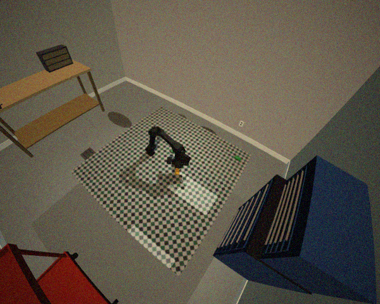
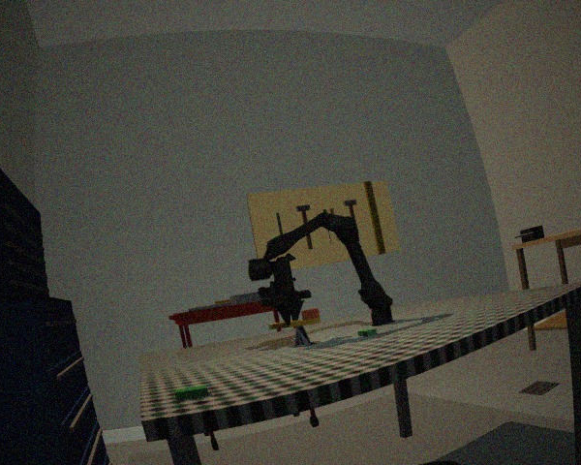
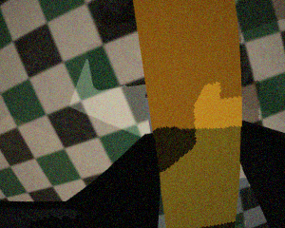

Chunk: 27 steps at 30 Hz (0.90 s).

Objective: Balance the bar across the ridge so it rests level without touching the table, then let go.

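The yellow-orange bar [image 1: 177, 171] [image 2: 277, 325] [image 3: 190, 57] is between the fingers of my gripper [image 2: 293, 321] [image 3: 199, 133], which is shut on it. In the exterior view the bar looks near level and clear of the table. An orange-red block [image 2: 311, 314] shows on or behind its right end. The grey ridge [image 2: 301, 336] stands on the checkered table [image 1: 157, 216] [image 2: 240, 380] directly under the bar, a little right of my fingertips. The bar's underside is at or just over the ridge top; contact cannot be told. The fingers hide part of the bar.
A green block [image 1: 237, 158] [image 2: 192, 392] lies near a table corner. Another green block [image 2: 367, 332] lies near the arm's base. A blue cabinet [image 1: 341, 222], a red cart [image 1: 69, 278] and a wooden workbench [image 1: 30, 86] stand away from the table.
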### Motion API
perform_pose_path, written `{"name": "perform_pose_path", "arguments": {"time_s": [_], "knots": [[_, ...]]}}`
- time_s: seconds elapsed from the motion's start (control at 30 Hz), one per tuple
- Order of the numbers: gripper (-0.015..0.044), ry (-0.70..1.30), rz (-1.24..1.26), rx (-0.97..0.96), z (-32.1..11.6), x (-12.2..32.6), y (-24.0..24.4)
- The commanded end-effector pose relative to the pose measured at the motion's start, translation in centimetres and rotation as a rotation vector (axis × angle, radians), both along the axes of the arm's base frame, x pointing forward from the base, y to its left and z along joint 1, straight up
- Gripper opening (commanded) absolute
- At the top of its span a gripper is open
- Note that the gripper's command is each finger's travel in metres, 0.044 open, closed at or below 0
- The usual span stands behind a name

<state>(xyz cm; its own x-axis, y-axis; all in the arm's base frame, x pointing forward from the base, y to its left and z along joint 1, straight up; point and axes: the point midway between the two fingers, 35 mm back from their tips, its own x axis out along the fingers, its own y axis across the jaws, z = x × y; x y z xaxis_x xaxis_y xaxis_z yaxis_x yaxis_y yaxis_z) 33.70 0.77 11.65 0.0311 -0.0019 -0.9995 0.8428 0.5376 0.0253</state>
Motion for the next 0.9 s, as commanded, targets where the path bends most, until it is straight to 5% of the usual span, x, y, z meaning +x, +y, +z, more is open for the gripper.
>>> {"name": "perform_pose_path", "arguments": {"time_s": [0.0, 0.4, 0.6, 0.87], "knots": [[0.0, 0.0, 0.0, 0.0, 0.0, 0.0, 0.01], [0.0, 0.0, 0.0, 0.0, 0.0, 0.0, 0.01], [0.0157, 0.0, 0.0, 0.0, 0.0, 0.0, 0.01], [0.0167, 0.0, 0.0, 0.0, 0.0, 0.0, 0.01]]}}
